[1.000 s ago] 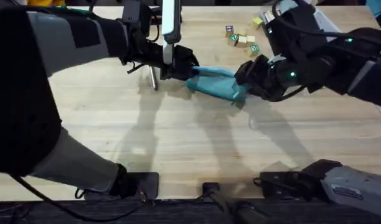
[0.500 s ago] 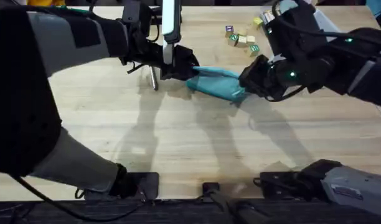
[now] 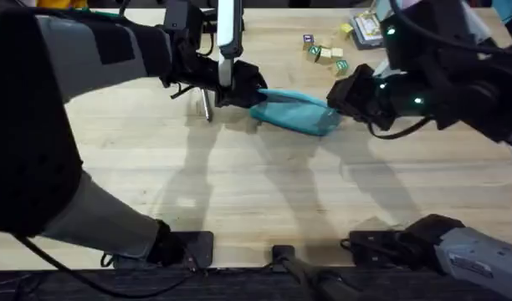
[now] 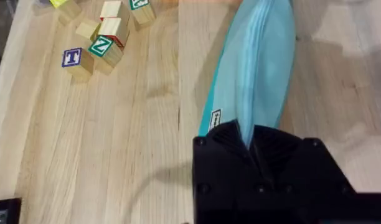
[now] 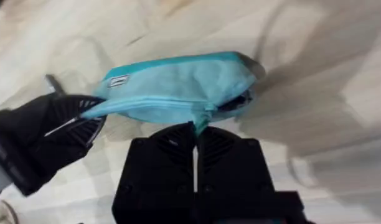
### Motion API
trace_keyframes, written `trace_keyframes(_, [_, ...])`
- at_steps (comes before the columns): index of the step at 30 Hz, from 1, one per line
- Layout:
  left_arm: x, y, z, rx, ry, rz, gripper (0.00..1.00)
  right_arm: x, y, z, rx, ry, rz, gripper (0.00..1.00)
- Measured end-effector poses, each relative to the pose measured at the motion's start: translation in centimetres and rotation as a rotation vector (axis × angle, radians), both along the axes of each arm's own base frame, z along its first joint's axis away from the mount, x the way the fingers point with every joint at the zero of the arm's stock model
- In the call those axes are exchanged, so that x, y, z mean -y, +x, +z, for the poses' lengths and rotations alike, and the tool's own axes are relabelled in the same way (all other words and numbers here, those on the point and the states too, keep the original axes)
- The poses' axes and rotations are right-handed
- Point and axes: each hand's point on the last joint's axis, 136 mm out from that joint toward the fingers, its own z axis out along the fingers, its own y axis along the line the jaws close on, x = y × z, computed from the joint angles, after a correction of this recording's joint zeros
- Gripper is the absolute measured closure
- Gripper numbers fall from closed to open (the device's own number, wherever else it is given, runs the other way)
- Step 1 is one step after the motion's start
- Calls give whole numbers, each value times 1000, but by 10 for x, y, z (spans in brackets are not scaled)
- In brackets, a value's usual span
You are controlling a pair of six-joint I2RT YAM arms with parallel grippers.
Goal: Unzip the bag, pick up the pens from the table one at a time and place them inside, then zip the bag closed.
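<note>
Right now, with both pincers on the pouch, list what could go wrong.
1. The right pincer pinches only a small teal tab, likely the zipper pull; it could slip out.
2. The left pincer grips just the fabric end of the bag; a hard zipper pull may drag the pouch free.
3. The pen lies close under the left arm and could get knocked across the table.

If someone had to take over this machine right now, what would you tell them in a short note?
Left gripper: shut on one end of the bag, holding it above the table.
Right gripper: shut on the zipper pull near the bag's other end.
Pen: lies on the table beside the left gripper.
Done: the bag shows a small opening at the right gripper's end.
Left: finish unzipping, put the pen in, zip shut.
</note>
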Motion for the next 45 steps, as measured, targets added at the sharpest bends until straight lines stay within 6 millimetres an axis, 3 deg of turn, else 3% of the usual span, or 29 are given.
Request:
trace_keyframes(8, [0, 0, 0, 0, 0, 0, 959, -11, -3, 8, 58, -53, 135, 968])
trace_keyframes(13, [0, 0, 0, 0, 0, 0, 959, -19, -1, 1, 54, -80, 177, 968])
trace_keyframes(26, [-3, 2, -1, 1, 5, 10, 959, -76, 52, 3, 246, -13, 338, 970])
trace_keyframes(33, [-4, 3, -2, 3, 14, 15, 959, -108, 65, -4, 278, 87, 418, 971])
trace_keyframes(39, [-5, 3, -1, 0, 11, 16, 959, -144, 51, -5, 272, 192, 548, 970])
trace_keyframes(45, [-5, 2, -1, -6, 5, 16, 959, -154, 41, -4, 271, 218, 630, 970])
